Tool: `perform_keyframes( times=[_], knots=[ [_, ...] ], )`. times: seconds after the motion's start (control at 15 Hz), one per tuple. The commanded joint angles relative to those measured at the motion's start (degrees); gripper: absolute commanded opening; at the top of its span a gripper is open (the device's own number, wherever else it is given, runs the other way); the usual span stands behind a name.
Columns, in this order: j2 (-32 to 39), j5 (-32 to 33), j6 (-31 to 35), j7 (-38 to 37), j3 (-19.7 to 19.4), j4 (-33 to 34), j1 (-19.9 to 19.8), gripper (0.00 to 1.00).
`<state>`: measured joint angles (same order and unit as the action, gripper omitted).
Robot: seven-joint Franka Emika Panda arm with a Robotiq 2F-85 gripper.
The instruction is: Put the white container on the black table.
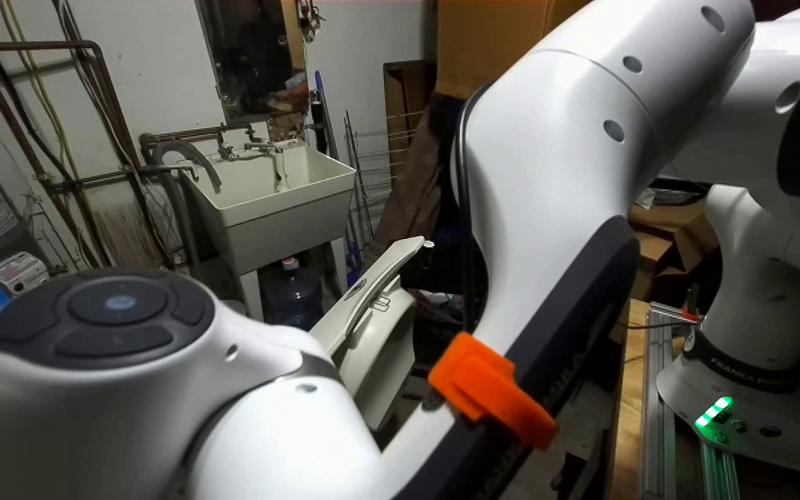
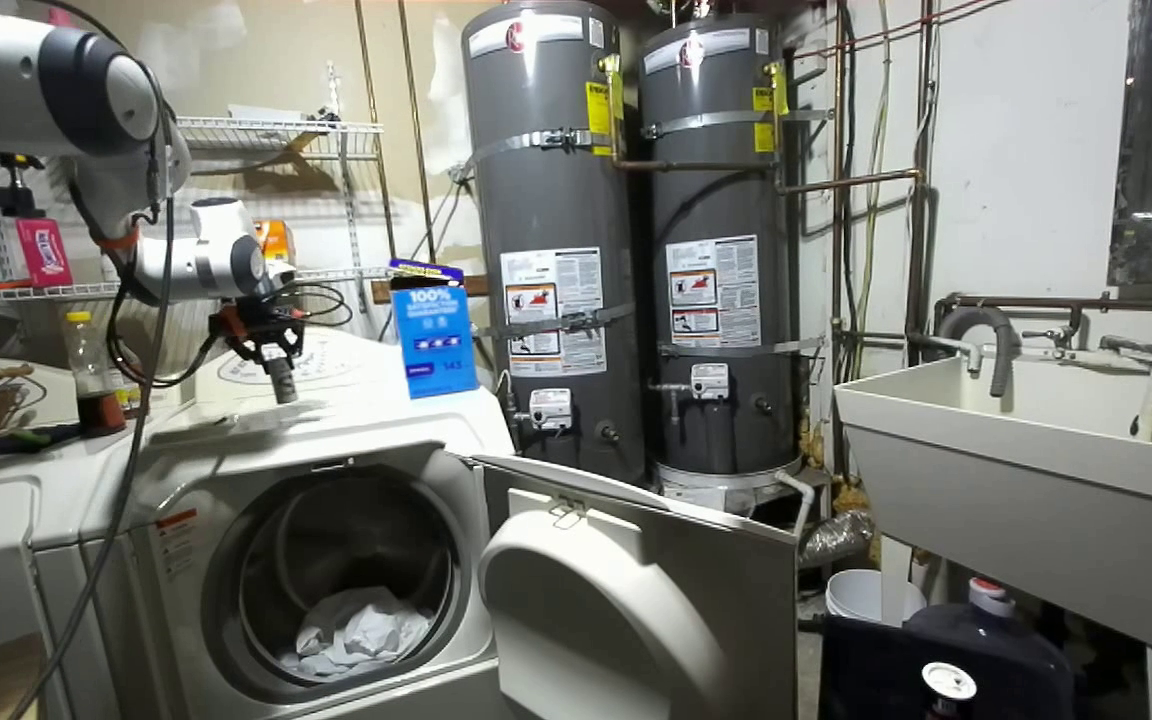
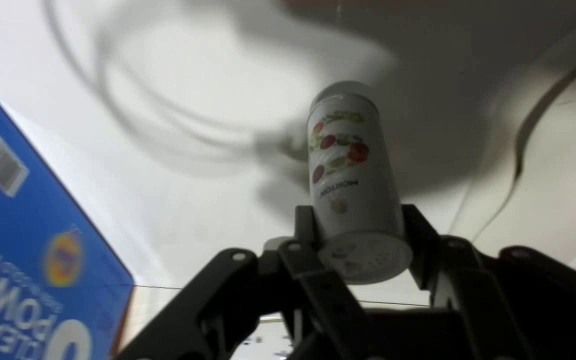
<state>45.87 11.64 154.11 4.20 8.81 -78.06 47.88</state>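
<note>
Over the laundry machine top [image 2: 376,412] near 2 gray tanks [image 2: 548,205], the tool [image 3: 359,222] grips the white container [image 3: 349,160].

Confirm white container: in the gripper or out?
In. The wrist view shows the white container held in the gripper, jaws against both its sides; in an exterior view it juts out below them.

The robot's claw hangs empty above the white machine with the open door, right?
Not empty: the wrist view shows the gripper holding the white container. It does hang above the white machine with the open door.
</note>
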Motion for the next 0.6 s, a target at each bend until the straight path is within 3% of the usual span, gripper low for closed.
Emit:
perform_keyframes(
  times=[0.0,0.2,0.33,0.4,0.53],
  knots=[
    [-9.1,2.8,4.7,-12.6,-8.6,-14.0,2.4,0.2],
    [-13.9,5.2,5.8,-23.5,-17.1,-22.5,7.1,0.2],
    [-16.9,5.9,7.2,-31.0,-24.5,-28.4,12.7,0.2],
    [-11.2,5.0,4.9,-24.0,-17.3,-19.5,6.2,0.45],
    [-13.8,5.6,5.8,-28.3,-21.4,-24.0,9.4,0.45]
  ],
)
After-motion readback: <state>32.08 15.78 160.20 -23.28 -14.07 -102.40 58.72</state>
